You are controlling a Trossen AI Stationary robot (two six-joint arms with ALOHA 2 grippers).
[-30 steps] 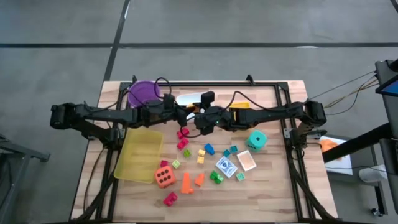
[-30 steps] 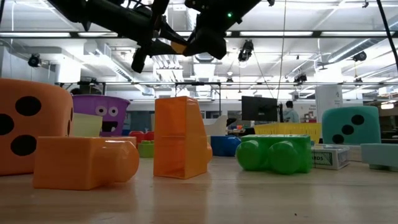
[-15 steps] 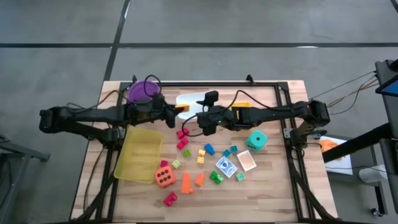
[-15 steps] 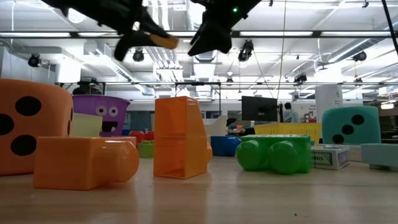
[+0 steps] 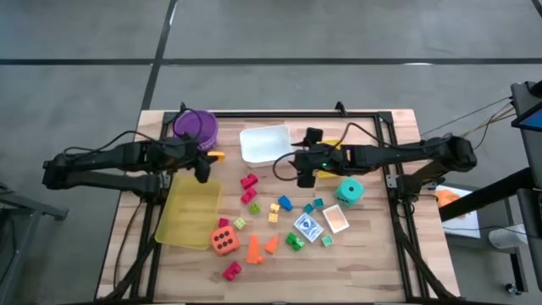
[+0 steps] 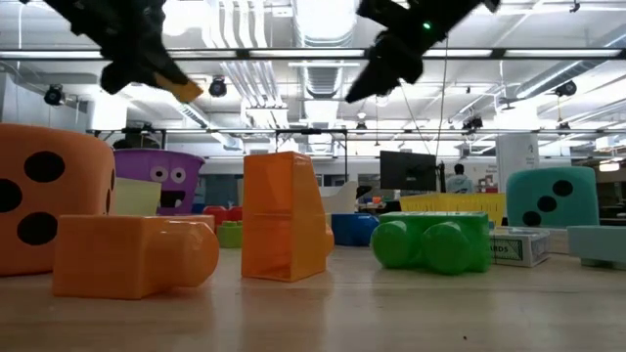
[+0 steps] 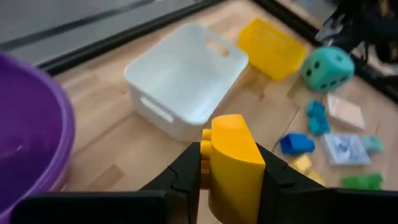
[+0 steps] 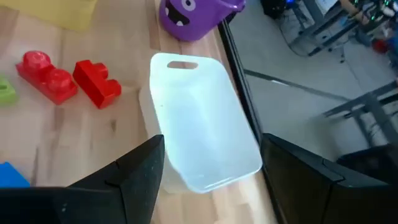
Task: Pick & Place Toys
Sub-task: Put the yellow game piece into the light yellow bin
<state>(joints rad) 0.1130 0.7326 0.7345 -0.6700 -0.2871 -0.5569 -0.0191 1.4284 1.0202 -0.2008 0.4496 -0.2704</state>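
We look down on a wooden tabletop strewn with small bright toys. The left gripper hangs in the air between the purple bowl and the white tray, its fingers clamped on a yellow block. The right gripper hovers just beside the white tray, fingers spread apart and empty. Below them lie two red blocks, a teal die, an orange die and a flat yellow tray.
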